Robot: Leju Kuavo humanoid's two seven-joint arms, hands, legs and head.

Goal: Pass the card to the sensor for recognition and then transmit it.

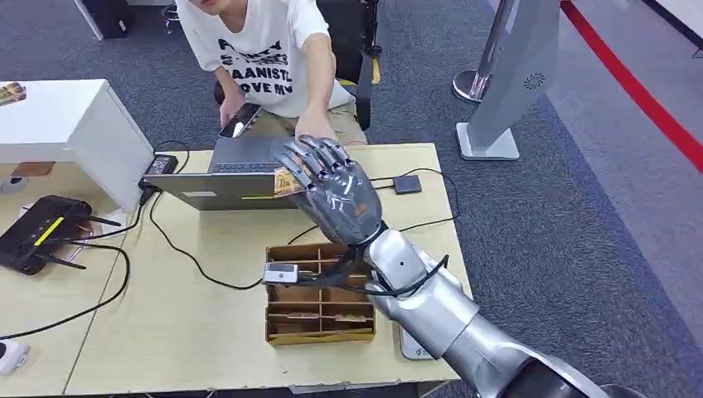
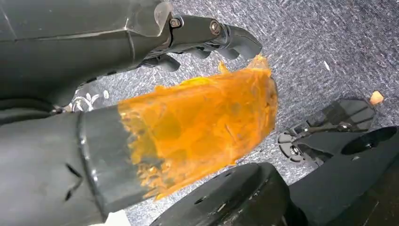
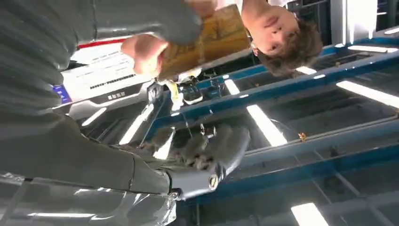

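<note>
My right hand (image 1: 336, 192) is raised over the back of the light wood table (image 1: 207, 332), beside the laptop. A yellow-brown card (image 1: 286, 181) sticks out at its thumb side. In the right wrist view the card (image 3: 207, 40) lies under my grey thumb (image 3: 155, 19), and a person's fingers (image 3: 141, 54) grip the same card. The person's hand (image 1: 313, 128) reaches over my fingertips. A small black square device (image 1: 406, 184) with a cable lies just right of my hand. My left hand (image 2: 197, 117) hangs over grey carpet, orange tape on its thumb, holding nothing.
A cardboard divider box (image 1: 319, 294) sits under my right forearm, with a small white device (image 1: 280, 272) at its left edge. An open laptop (image 1: 228, 170), black cables, a black router (image 1: 41, 228) and a white cabinet (image 1: 66, 124) occupy the left. The seated person (image 1: 257, 50) faces me.
</note>
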